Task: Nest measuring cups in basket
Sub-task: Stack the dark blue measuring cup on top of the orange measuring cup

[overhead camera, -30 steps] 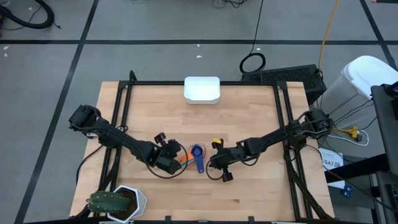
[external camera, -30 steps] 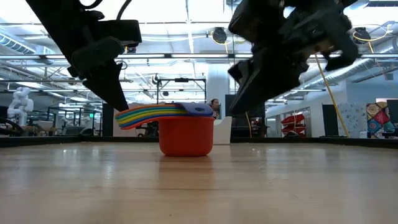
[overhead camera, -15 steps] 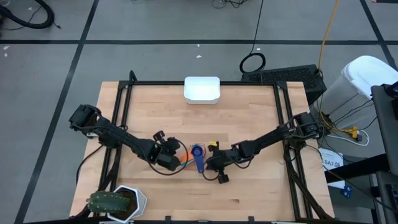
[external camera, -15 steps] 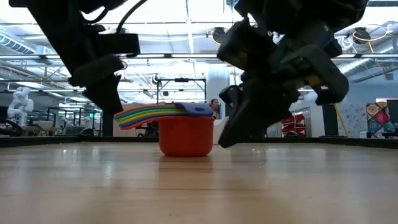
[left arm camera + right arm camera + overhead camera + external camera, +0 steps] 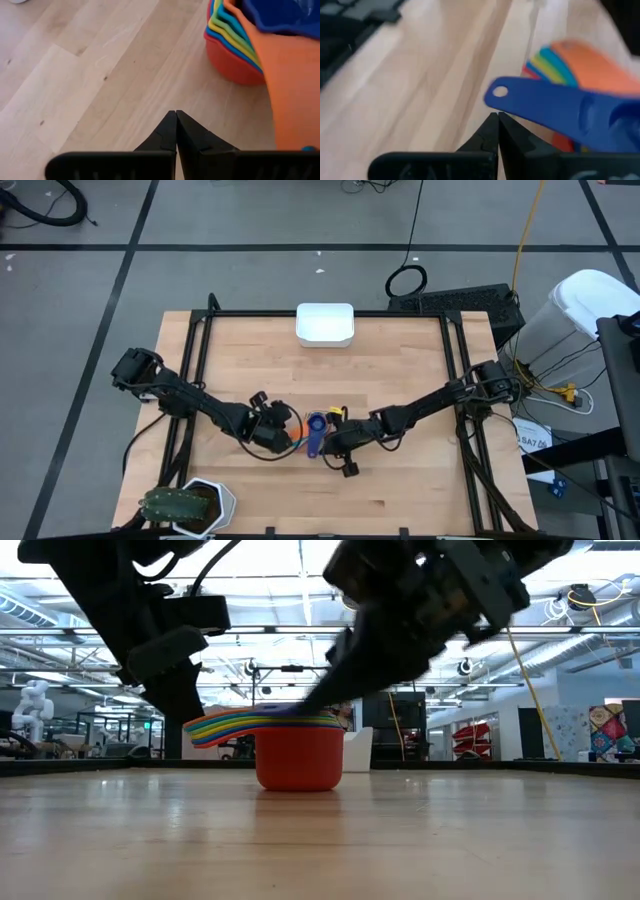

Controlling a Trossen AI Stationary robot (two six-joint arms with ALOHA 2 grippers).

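The measuring cups (image 5: pixel 316 425) sit nested in one stack mid-table, the red outer cup (image 5: pixel 299 762) standing on its base on the wood. Their handles fan out toward the near-left, with the orange handle (image 5: pixel 291 95) beside my left gripper (image 5: pixel 285 437). That gripper is shut in the left wrist view (image 5: pixel 175 125), just left of the stack. My right gripper (image 5: pixel 327 442) is shut and reaches in from the right to the top blue cup's handle (image 5: pixel 312 444). The white basket (image 5: pixel 325 324) stands apart at the far edge. My left gripper is by the free ends of the fanned handles (image 5: pixel 198 727); I cannot tell whether it touches them. My right gripper (image 5: pixel 497 125) has its shut fingertips against the edge of the blue handle (image 5: pixel 520 107), near the free end with the hole, coming level from the table's right. The cup stays nested in the stack.
A white hexagonal pot with a green plant (image 5: pixel 190 505) stands at the near-left corner. Black frame rails (image 5: pixel 196 360) run along the table's left, right and far sides. Bare wood lies between the stack and the basket.
My right gripper has moved toward the table's left and closed in on the stack. The top blue cup's handle, which pointed at the near edge, has swung toward the near-left, closer to the other handles. The stack itself has stayed in place.
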